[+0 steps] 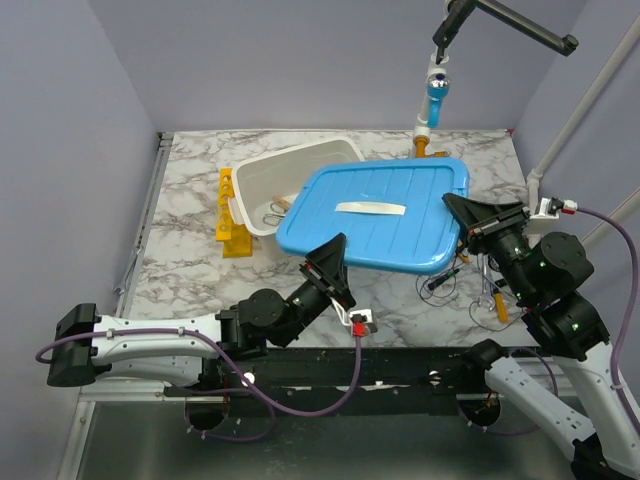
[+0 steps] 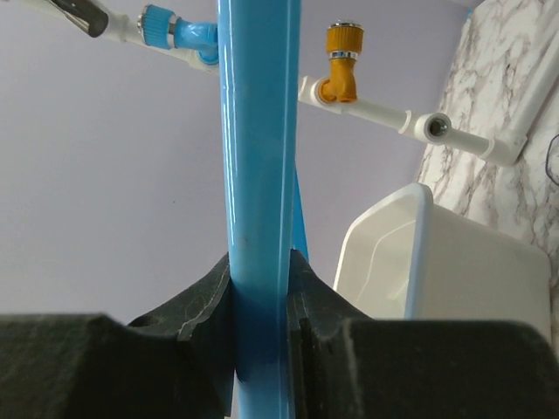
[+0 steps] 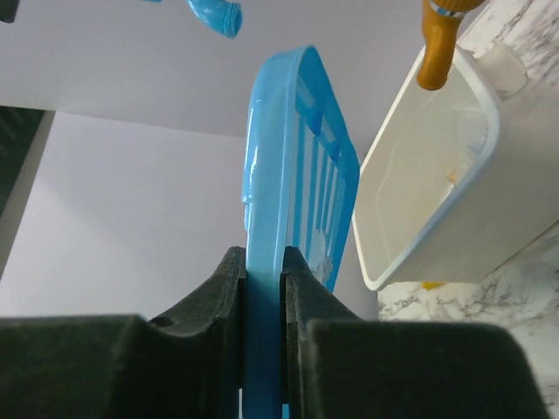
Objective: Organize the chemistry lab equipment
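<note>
Pinching the near left edge of the blue lid point(image 2: 258, 131), the left gripper point(image 2: 260, 271) has both pads pressed flat against the plastic, with no gap on either side. The right gripper point(image 3: 262, 262) is clamped the same way on the lid's right edge, so the 2 arms carry the lid between them. In the top view the lid sits in the centre of the frame, tilted. Its far left corner overlaps the white bin point(image 1: 290, 157) and the rest hangs out over the marble table point(image 1: 190, 250). A pale strip lies on its ribbed top.

Beyond the lid, the bin stands in the upper left of centre with about half of its mouth uncovered. Silver metal tongs point(image 1: 272, 211) lie inside it, against the near wall, just beside the lid's edge and well clear of both grippers. Something tan lies next to them, too small to name.

The yellow tube rack point(image 1: 231, 215) stands outside the bin, touching or just beside its left wall. A cluster of small loose items point(image 1: 470, 285) lies on the table in the lower right, just below the lid and under the right arm. No glassware or bag can be made out.

As a judgement, the job is part done: at least 1 tool is in the bin, while the rack and the loose items on the right remain out. The lid is not seated, and the pictures do not show whether it is going on or coming off.
</note>
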